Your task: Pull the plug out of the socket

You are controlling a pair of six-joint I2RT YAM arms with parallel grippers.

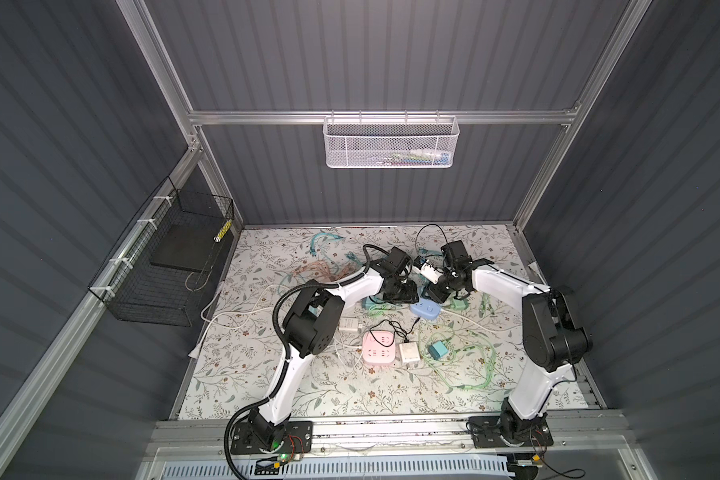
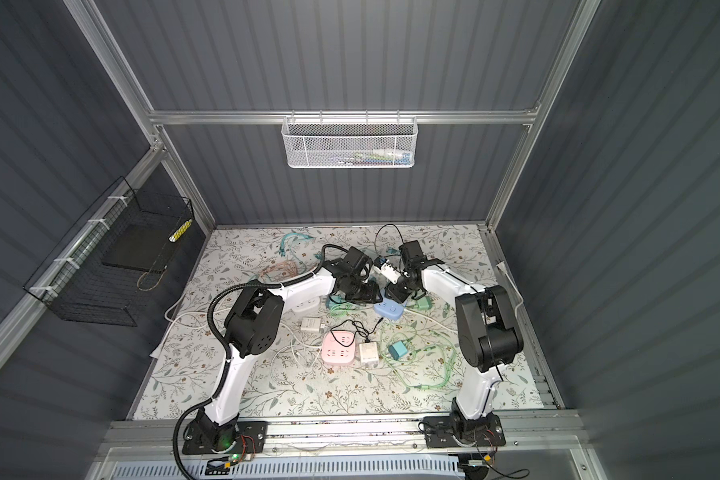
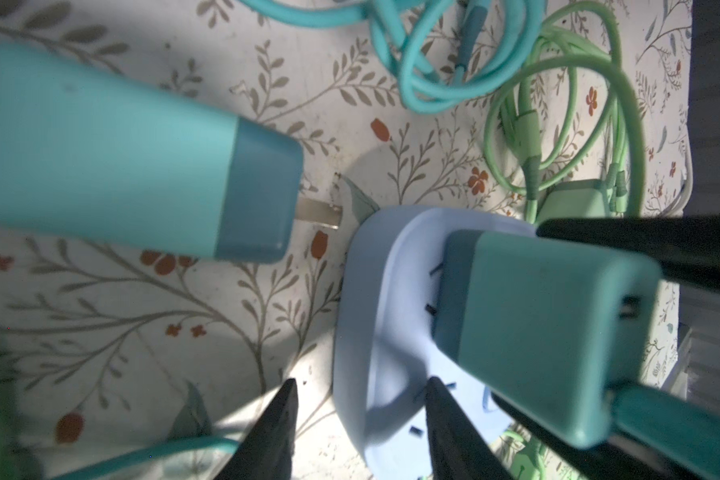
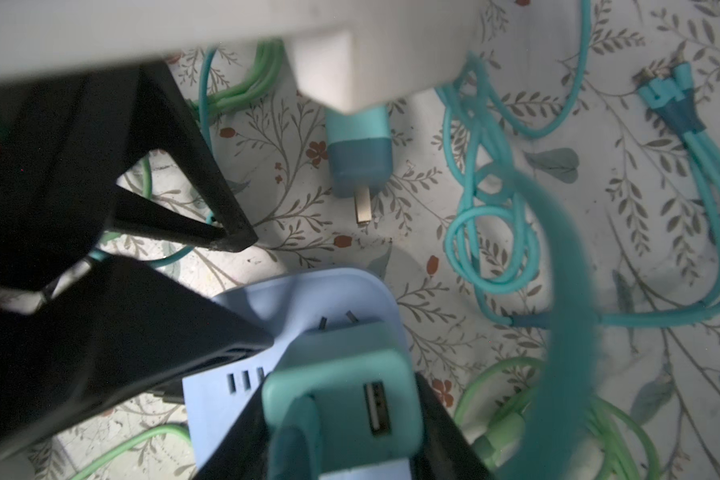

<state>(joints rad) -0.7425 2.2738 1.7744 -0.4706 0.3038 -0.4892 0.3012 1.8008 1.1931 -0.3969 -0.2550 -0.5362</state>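
Observation:
A light blue socket cube (image 1: 425,309) (image 2: 389,309) lies mid-table among cables. A teal plug (image 3: 537,340) (image 4: 341,399) with a USB port stands plugged into its top face (image 3: 375,332). My right gripper (image 4: 341,386) is shut on the plug, one black finger (image 3: 641,241) on each side. My left gripper (image 3: 360,382) is open and straddles the socket's rim. One of its fingers (image 3: 445,424) rests on the top face; the other one (image 3: 283,428) stands over the table, clear of the wall. In both top views the two grippers (image 1: 412,296) (image 1: 433,296) meet over the socket and hide the plug.
A loose teal charger (image 3: 121,158) (image 4: 360,153) lies close by with a prong showing. Teal cables (image 4: 491,208) and green cables (image 3: 558,124) coil around the socket. A pink socket (image 1: 378,347), a white adapter (image 1: 409,353) and a small teal adapter (image 1: 438,351) sit nearer the front.

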